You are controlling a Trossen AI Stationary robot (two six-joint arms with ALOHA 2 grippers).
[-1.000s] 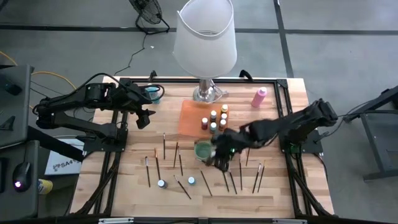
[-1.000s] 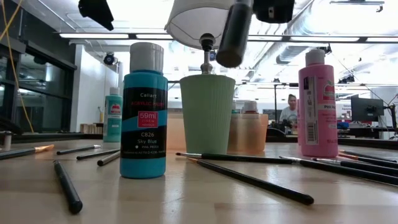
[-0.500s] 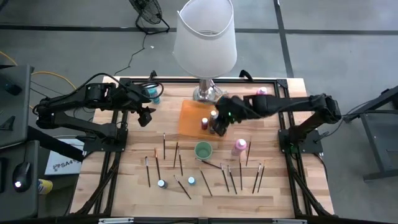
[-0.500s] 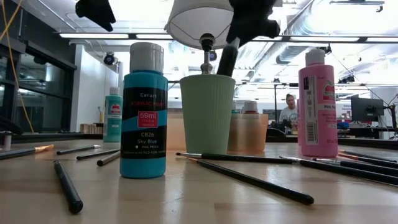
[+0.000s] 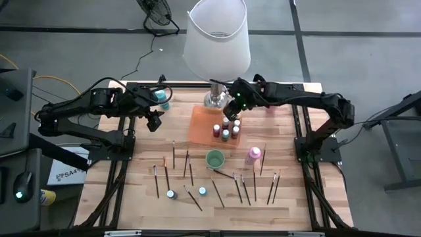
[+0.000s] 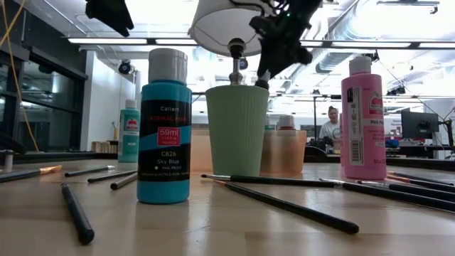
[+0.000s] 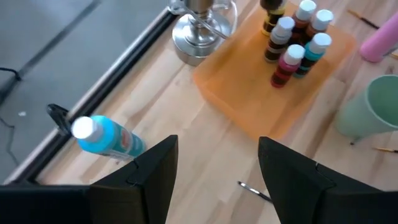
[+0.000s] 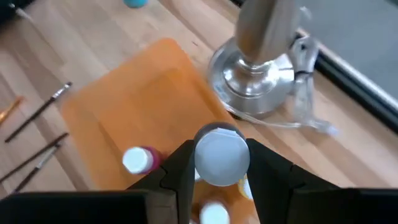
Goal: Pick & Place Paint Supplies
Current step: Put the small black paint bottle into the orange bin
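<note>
My right gripper (image 5: 231,112) hangs over the orange tray (image 5: 201,125) at the table's far middle, shut on a small paint bottle with a pale cap (image 8: 221,155). Several small bottles (image 5: 225,130) stand on the tray. My left gripper (image 5: 155,122) hovers open above the table's far left, beside a teal bottle (image 7: 104,137). A pink bottle (image 5: 253,155) and a green cup (image 5: 214,158) stand mid-table. Thin brushes (image 5: 173,154) and two small bottles (image 5: 171,194) lie and stand on the near half. My right gripper pinches the small bottle between its two fingers (image 8: 179,167), one on each side just below the pale cap (image 8: 221,140). The fingers slant down from the right. The bottle is upright, cap up, lifted clear above the tray and its bottles.
A big lamp with a white shade (image 5: 216,38) stands on a chrome foot (image 8: 258,78) at the far edge, right beside the tray. Another pink bottle (image 5: 271,107) shows partly behind my right arm. Bare wood lies between the tray and my left gripper.
My right gripper has carried the small bottle from beside the green cup toward the table's far edge, and now hangs over the orange tray near the lamp's foot. The bottle stays upright and lifted clear.
</note>
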